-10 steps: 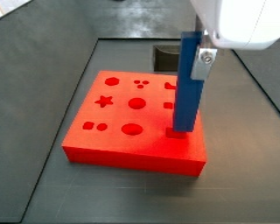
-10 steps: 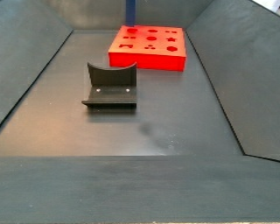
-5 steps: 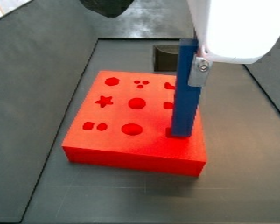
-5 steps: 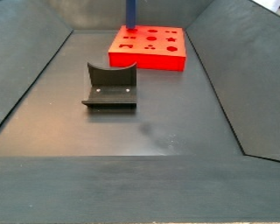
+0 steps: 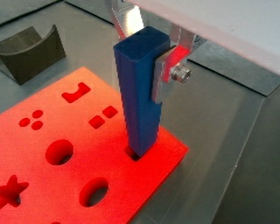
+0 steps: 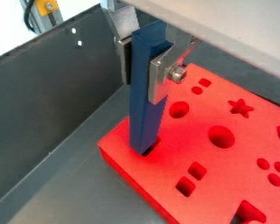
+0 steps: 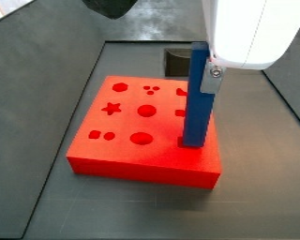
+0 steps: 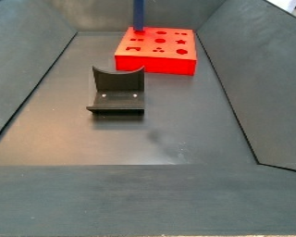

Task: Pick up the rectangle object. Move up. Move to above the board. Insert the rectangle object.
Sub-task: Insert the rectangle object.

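Observation:
The blue rectangle object (image 5: 143, 96) stands upright with its lower end at the mouth of the rectangular hole at a corner of the red board (image 5: 154, 166). My gripper (image 5: 150, 48) is shut on the bar near its top, one silver finger (image 5: 171, 68) on each side. Both wrist views show this; the bar (image 6: 149, 105), the gripper (image 6: 143, 61) and the board (image 6: 230, 188) are all seen. In a side view the bar (image 7: 198, 103) rises from the board's right front corner (image 7: 140, 164) under the gripper (image 7: 205, 71). In a side view the board (image 8: 163, 63) lies far back with the bar (image 8: 137, 11) at its back left.
The dark fixture (image 8: 116, 91) stands on the grey floor in front of the board; it also shows in a wrist view (image 5: 25, 52) and behind the bar (image 7: 176, 62). Sloping grey bin walls (image 6: 49, 79) close in all sides.
My gripper has come down a little with the bar, whose lower end has come down to the mouth of the board's hole. Over the last half second almost nothing moved.

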Robot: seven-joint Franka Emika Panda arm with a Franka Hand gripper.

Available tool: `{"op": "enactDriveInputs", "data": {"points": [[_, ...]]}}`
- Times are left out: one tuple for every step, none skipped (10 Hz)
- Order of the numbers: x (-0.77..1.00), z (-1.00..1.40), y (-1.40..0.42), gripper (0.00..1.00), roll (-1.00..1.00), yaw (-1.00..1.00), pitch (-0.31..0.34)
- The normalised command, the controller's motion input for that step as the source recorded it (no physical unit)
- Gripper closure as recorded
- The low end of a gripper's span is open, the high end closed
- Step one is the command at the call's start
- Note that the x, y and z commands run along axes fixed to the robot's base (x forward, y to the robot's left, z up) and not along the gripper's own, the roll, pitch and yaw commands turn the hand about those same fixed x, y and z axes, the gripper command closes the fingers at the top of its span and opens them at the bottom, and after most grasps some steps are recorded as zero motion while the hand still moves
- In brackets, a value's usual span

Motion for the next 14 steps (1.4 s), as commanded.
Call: {"op": "enactDriveInputs", "data": {"points": [[0.00,-0.09,0.00,1.00,0.00,0.20,0.000],[0.00,-0.01,0.00,1.00,0.00,0.19,0.000],[0.00,-0.03,0.00,1.00,0.00,0.02,0.000],[0.00,-0.06,0.00,1.00,0.01,0.05,0.000],[0.00,-0.03,0.00,1.00,0.01,0.00,0.000],[0.00,-0.20,0.00,1.00,0.08,0.00,-0.004],[0.00,-0.19,0.00,1.00,0.05,0.00,0.000],[0.00,-0.02,0.00,1.00,0.00,0.00,0.000],[0.00,-0.09,0.00,1.00,0.02,0.00,0.000],[0.00,-0.14,0.00,1.00,0.03,0.00,0.000],[0.00,-0.19,0.00,1.00,0.04,0.00,-0.001],[0.00,-0.26,0.00,1.00,0.06,0.01,-0.014],[0.00,-0.27,0.00,1.00,0.05,0.01,0.000],[0.00,-0.25,0.00,1.00,0.05,0.01,0.000]]}}
